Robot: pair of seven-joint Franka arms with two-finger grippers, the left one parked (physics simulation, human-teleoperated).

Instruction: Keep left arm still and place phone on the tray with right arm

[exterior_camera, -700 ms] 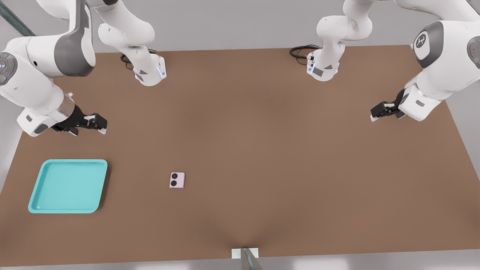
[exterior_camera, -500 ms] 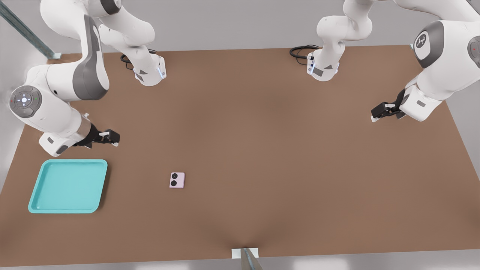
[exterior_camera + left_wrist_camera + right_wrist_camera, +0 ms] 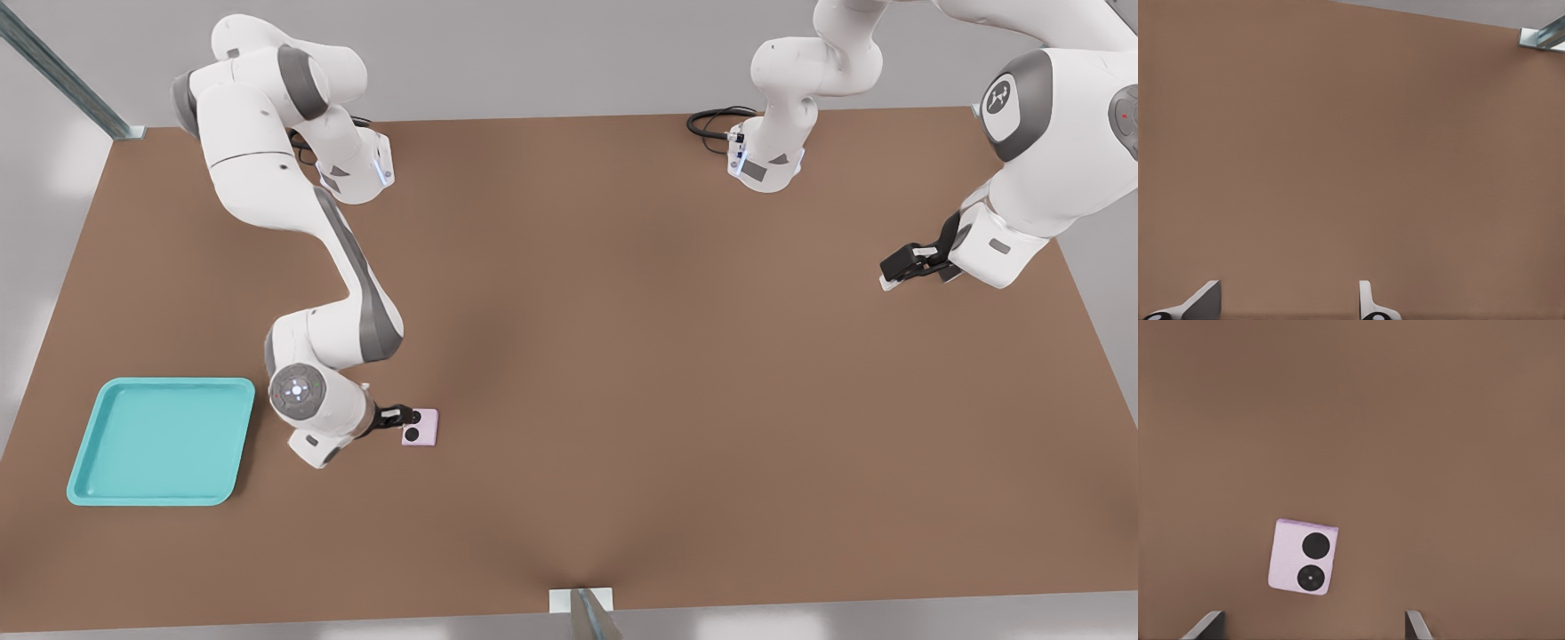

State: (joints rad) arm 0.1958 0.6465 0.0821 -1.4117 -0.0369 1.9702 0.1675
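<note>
End effector (image 3: 397, 415): I logged it low over the worktop (image 3: 676, 373), at the phone's edge on the front view's left. In the right wrist view its two fingertips (image 3: 1205, 625) stood wide apart, released, grasping nothing, with the phone between and ahead of them.

Phone (image 3: 420, 428): I saw a pale lilac, nearly square slab lying flat on the brown worktop, its two black lenses (image 3: 1312, 561) facing up. It sat slightly askew to the fingertips in the right wrist view (image 3: 1303, 557), and I could not tell whether anything touched it.

Right arm (image 3: 333, 267): I noted it stretched from its base at the far edge down to the phone, wrist disc (image 3: 296, 390) lit.

Tray (image 3: 89, 492): I recorded a turquoise square tray, flat on the worktop, well apart from the phone toward the front view's left.
</note>
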